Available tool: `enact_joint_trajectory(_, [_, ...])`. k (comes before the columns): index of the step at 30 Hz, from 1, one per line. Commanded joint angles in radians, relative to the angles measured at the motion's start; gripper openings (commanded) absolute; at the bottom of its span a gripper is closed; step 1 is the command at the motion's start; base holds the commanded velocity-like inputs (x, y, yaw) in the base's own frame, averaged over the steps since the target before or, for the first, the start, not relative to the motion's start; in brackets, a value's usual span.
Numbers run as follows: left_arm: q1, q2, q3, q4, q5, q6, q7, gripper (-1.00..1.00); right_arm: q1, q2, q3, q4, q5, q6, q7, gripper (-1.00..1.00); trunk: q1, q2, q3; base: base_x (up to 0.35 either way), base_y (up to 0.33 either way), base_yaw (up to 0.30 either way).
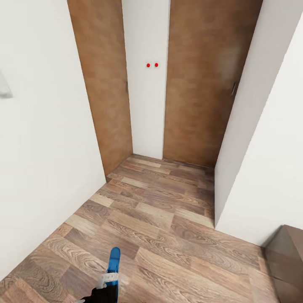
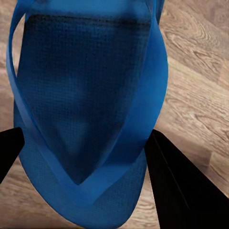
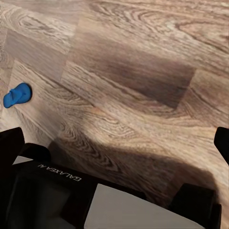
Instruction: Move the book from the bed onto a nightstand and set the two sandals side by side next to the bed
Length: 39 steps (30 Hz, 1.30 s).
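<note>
Facing a white wall (image 1: 38, 139) on my left, I see two brown doors (image 1: 105, 84) closing the alcove ahead. My left tool (image 1: 110, 280) grips one blue sandal (image 1: 113, 263) over open plank floor (image 1: 160, 219). My right tool's (image 3: 117, 138) fingers stand wide, empty; the second sandal (image 3: 16, 94) lies off on bare floor.

Open plank floor (image 1: 168, 235) runs ahead into a narrow alcove, shut in by white walls (image 1: 42, 160) on both sides and two brown doors (image 1: 202, 84) (both closed) at the far end. A dark cabinet (image 1: 286, 256) juts in at the floor's right edge.
</note>
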Motion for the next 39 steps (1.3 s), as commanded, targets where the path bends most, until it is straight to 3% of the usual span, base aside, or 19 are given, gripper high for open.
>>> enact_joint_trajectory(1, [-0.001, -0.001, 0.008, 0.000, 0.006, 0.005, -0.008, -1.00, 0.000, 0.000, -0.004, 0.000, -0.002, 0.003, 0.005, 1.00, 0.000, 0.000, -0.002, 0.000, 0.000, 0.269])
enact_joint_trajectory(39, [-0.001, -0.001, 0.008, 0.000, 0.006, 0.005, -0.008, -1.00, 0.000, 0.000, -0.004, 0.000, -0.001, 0.003, 0.000, 1.00, 0.000, 0.000, -0.032, 0.039, -0.043, 0.260])
